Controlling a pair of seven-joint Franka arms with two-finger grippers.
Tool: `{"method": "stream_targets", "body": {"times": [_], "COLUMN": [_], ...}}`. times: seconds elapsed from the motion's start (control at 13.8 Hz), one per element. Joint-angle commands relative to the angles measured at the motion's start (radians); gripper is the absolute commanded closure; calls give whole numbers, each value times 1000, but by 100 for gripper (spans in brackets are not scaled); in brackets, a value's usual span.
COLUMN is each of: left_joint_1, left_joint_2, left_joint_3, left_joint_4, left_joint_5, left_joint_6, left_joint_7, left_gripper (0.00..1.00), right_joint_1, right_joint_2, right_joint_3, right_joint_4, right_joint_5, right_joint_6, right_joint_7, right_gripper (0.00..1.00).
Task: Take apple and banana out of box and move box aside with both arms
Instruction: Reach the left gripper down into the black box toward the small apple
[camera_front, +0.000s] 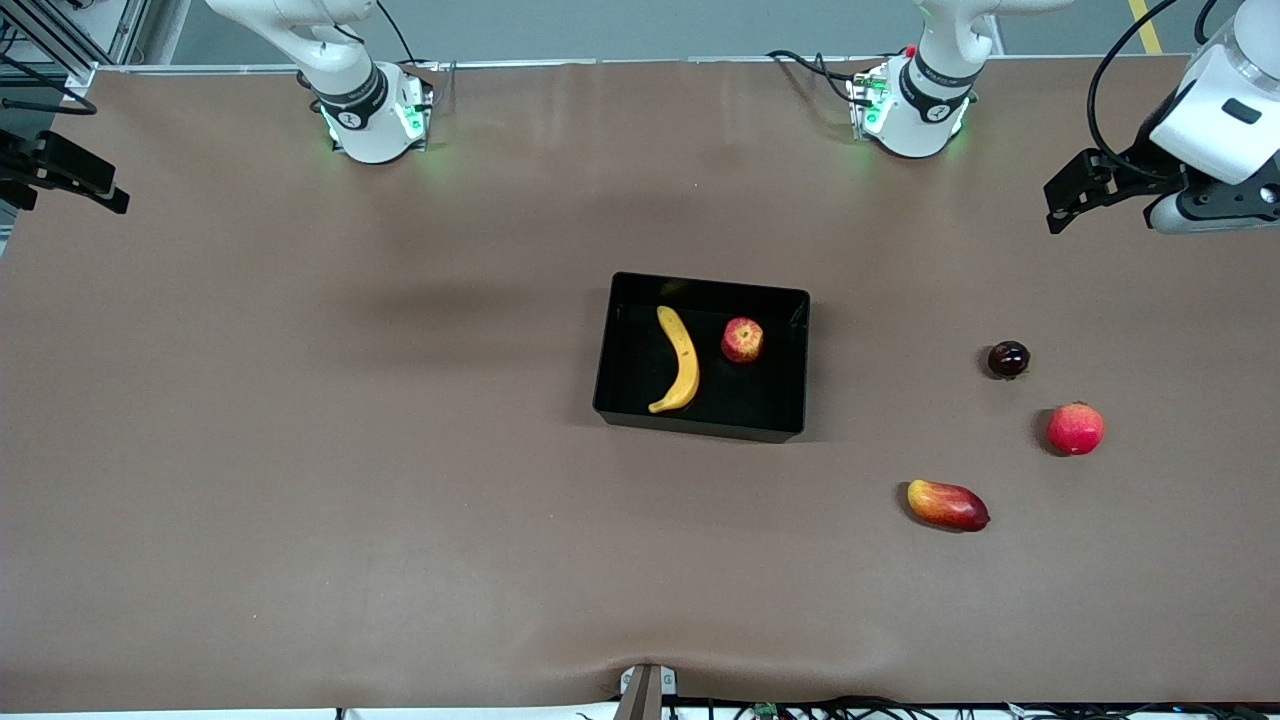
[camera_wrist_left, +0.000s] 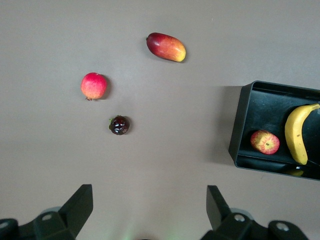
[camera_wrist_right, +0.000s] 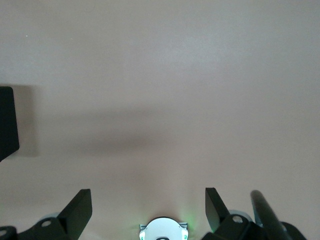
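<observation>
Nothing is taken out yet, so the step in hand, as I judge it, is the first pick from the box (camera_front: 700, 425).

Nearest to the front camera lies a mango (camera_front: 947, 504), elongated, red going to yellow, smooth. A little farther is a round pink-red fruit (camera_front: 1075, 428), and farther again a small dark glossy fruit (camera_front: 1008, 359). All three rest on the bare brown surface (camera_front: 300, 500) toward the left arm's end, well apart from the box, and they are not part of the task.

The box stands about in the middle of the surface. It is black, rectangular and shallow, with upright walls and a shiny floor. In it the banana (camera_front: 681, 359) lies flat, long and curved, yellow with darker tips. The apple (camera_front: 742, 339) sits beside it, toward the left arm's end, small, round, red with pale streaks. They do not touch.

The left pincer (camera_wrist_left: 147, 210) hangs released, with the fingers spread wide, high over the left arm's end of the surface. The right pincer (camera_wrist_right: 147, 210) is also released and holds nothing, over the right arm's end; in the front view it shows only at the edge.

To do the pick well, I would bring the left pincer straight down over the apple, clear of the wall, and close across its round middle, because the smooth skin may slip. The banana is better gripped across its thick middle, with the fingers crosswise to its length. The box, being wide, probably needs one arm at each short wall.
</observation>
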Motion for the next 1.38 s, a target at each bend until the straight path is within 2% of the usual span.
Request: {"method": "stream_targets", "body": {"times": [0.0, 0.22, 0.51, 0.65, 0.94, 1.16, 1.31], "left_joint_1": [15, 7, -54, -74, -74, -119, -149], "left_joint_2": [7, 40, 88, 99, 152, 252, 347], "left_joint_3": [0, -3, -57, -115, -244, -276, -276], "left_joint_4": [35, 58, 3, -83, -273, -358, -356], "left_joint_5": [1, 1, -11, -11, -11, 4, 38], "left_joint_6": [-14, -15, 24, 136, 439, 644, 683], "left_joint_7": [19, 4, -78, -186, -422, -641, -742], "left_gripper": [0, 0, 0, 0, 0, 0, 0], "right_joint_1": [-21, -23, -21, -21, -21, -20, -17], "right_joint_2": [-5, -5, -5, -5, -5, -4, -5], "right_joint_3": [15, 15, 15, 15, 17, 17, 17], "right_joint_4": [-2, -2, -2, -2, -2, -2, -2], "right_joint_5": [-5, -4, -4, -4, -4, -3, -3], "right_joint_6": [-4, -6, -4, -3, -3, -4, -4], "right_joint_7": [-12, -12, -12, -12, -12, -12, -10], "right_gripper": [0, 0, 0, 0, 0, 0, 0]}}
